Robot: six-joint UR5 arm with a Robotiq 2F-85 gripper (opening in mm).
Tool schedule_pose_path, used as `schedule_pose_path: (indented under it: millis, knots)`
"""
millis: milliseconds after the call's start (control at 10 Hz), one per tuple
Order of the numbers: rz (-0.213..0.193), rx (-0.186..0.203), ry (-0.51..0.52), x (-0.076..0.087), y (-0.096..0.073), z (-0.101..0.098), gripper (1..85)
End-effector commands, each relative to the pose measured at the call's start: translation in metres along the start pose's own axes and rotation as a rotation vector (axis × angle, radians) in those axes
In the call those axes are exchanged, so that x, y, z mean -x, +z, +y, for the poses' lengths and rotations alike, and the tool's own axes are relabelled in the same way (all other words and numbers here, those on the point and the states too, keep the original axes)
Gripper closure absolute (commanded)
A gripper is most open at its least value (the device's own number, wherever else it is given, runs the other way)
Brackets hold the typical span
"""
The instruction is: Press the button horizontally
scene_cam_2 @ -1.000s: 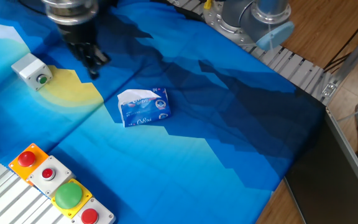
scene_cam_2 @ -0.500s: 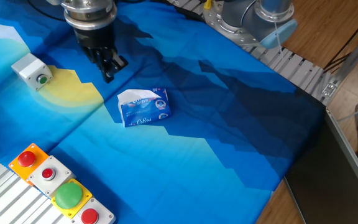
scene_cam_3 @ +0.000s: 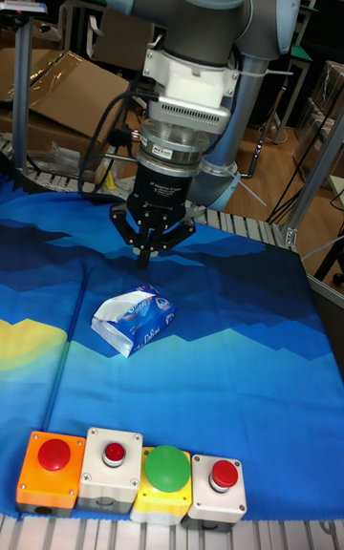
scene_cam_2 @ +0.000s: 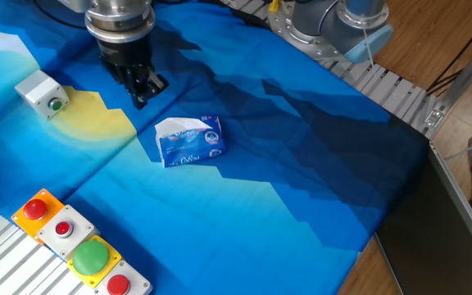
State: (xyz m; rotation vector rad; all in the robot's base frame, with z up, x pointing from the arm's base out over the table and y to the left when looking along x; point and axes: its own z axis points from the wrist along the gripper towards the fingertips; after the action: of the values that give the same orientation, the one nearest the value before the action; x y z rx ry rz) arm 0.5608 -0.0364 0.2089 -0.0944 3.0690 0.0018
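The button (scene_cam_2: 55,104) is a small green disc on the side face of a light-grey box (scene_cam_2: 39,86) that sits on the blue cloth at the left of the fixed view. It is outside the tall fixed view. My gripper (scene_cam_2: 142,98) hangs over the cloth to the right of the box, well apart from it, pointing down. In the tall fixed view the gripper (scene_cam_3: 145,262) has its fingertips meeting in a point with nothing between them.
A blue-and-white tissue pack (scene_cam_2: 189,140) lies just below and right of the gripper. A row of button boxes lines the front edge: red on orange (scene_cam_2: 35,210), red on white (scene_cam_2: 62,229), a green dome (scene_cam_2: 90,256) and another red (scene_cam_2: 117,285).
The gripper has moved right, away from the grey box, since a second ago. It has barely shifted over the last half second.
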Motion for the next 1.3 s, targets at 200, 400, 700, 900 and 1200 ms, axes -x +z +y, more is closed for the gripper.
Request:
schedule_pose_path:
  millis: [200, 400, 700, 900, 1200]
  knots:
    - [-0.054, 0.018, -0.042, 0.014, -0.002, 0.005, 84.7]
    - [-0.078, 0.021, -0.025, 0.018, 0.003, 0.002, 84.7]
    - [0.026, 0.021, 0.057, -0.009, 0.008, 0.001, 84.7]
    - [0.031, -0.014, 0.057, -0.008, 0.015, -0.010, 84.7]
    - [0.009, -0.002, 0.040, -0.005, 0.018, -0.009, 84.7]
